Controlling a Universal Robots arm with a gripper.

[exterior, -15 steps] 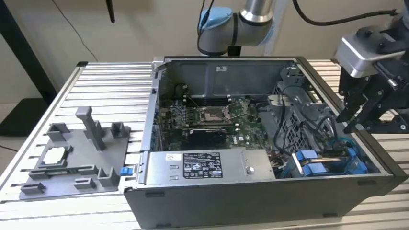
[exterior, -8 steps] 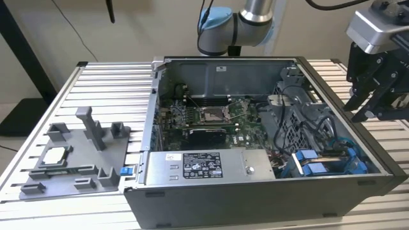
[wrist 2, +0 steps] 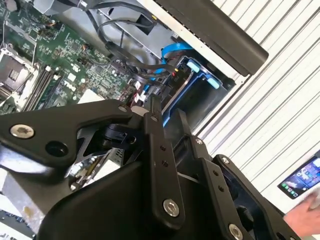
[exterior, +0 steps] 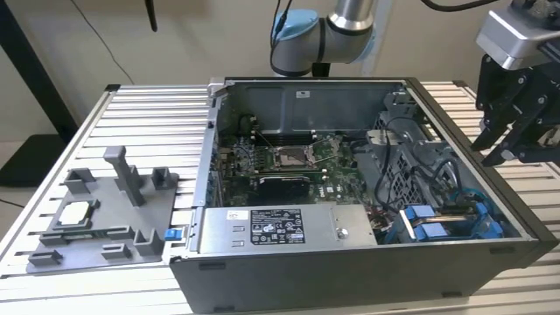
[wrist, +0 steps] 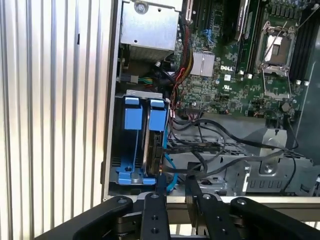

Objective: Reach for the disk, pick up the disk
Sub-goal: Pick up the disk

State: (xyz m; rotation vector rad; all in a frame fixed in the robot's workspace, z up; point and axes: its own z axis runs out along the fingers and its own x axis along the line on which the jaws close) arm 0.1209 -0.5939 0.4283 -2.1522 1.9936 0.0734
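The disk [exterior: 420,215] stands on edge in its blue carrier inside the drive bay, at the near corner of the open computer case on the exterior view's right. In the first wrist view the disk [wrist: 155,145] sits under a blue tab, beside a second blue carrier [wrist: 132,120]. The second wrist view shows the blue bay [wrist 2: 197,70] past my fingers. My gripper [exterior: 494,151] hangs above and outside the case on the exterior view's right. It is open by a narrow gap with nothing between its fingertips [wrist: 161,184], and it does not touch the disk.
Black cables [wrist: 215,150] cross the case next to the bay. A grey box with a label [exterior: 271,226] lies beside the bay. A grey fixture plate [exterior: 96,223] holds a small chip [exterior: 75,211]. A hand [wrist 2: 306,207] and a phone [wrist 2: 302,180] are on the slatted table.
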